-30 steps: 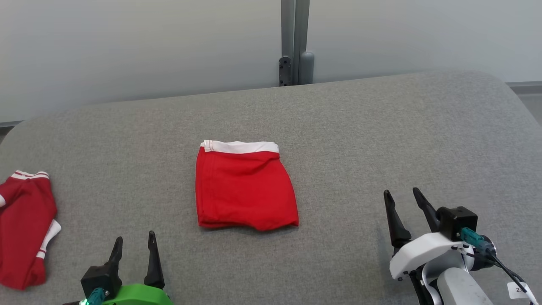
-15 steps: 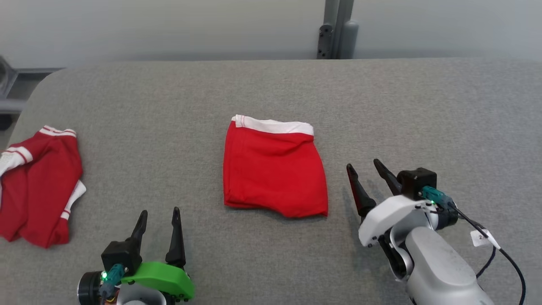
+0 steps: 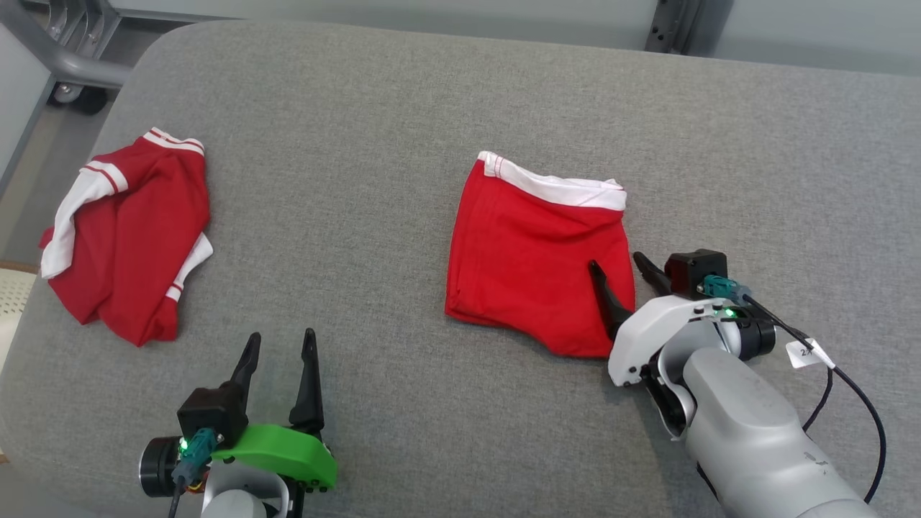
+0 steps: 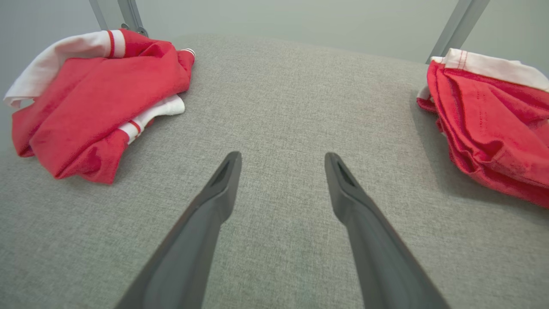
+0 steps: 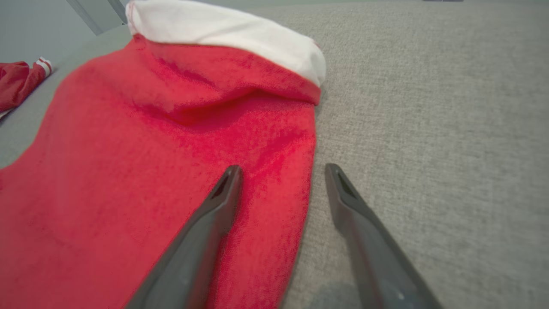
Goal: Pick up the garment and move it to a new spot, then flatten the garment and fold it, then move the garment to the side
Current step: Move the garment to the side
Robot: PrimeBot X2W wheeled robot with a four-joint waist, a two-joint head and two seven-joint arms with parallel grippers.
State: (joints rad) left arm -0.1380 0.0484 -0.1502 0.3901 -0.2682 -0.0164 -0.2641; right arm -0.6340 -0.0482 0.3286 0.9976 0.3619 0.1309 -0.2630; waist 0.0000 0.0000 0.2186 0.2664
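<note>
The folded red garment (image 3: 536, 252) with a white waistband lies flat on the grey table (image 3: 374, 144), near the middle. My right gripper (image 3: 617, 265) is open and straddles the garment's right edge: one finger over the red cloth, the other over bare table. From the right wrist the garment (image 5: 171, 150) spreads left of the open gripper (image 5: 281, 169). My left gripper (image 3: 280, 339) is open over bare table near the front, nothing between its fingers. The left wrist view has the left gripper (image 4: 283, 156) pointing at bare table, with the folded garment (image 4: 493, 116) at the right.
A second red garment (image 3: 126, 230) with white striped trim lies crumpled at the table's left; from the left wrist it (image 4: 94, 98) is at upper left. A metal frame with a wheel (image 3: 72, 72) stands beyond the far left corner. A black cable (image 3: 856, 403) trails from the right wrist.
The head camera has tilted down and turned left, shifting the whole picture. My right gripper has moved in from the bare table to the folded garment's right edge. The left gripper has moved slightly.
</note>
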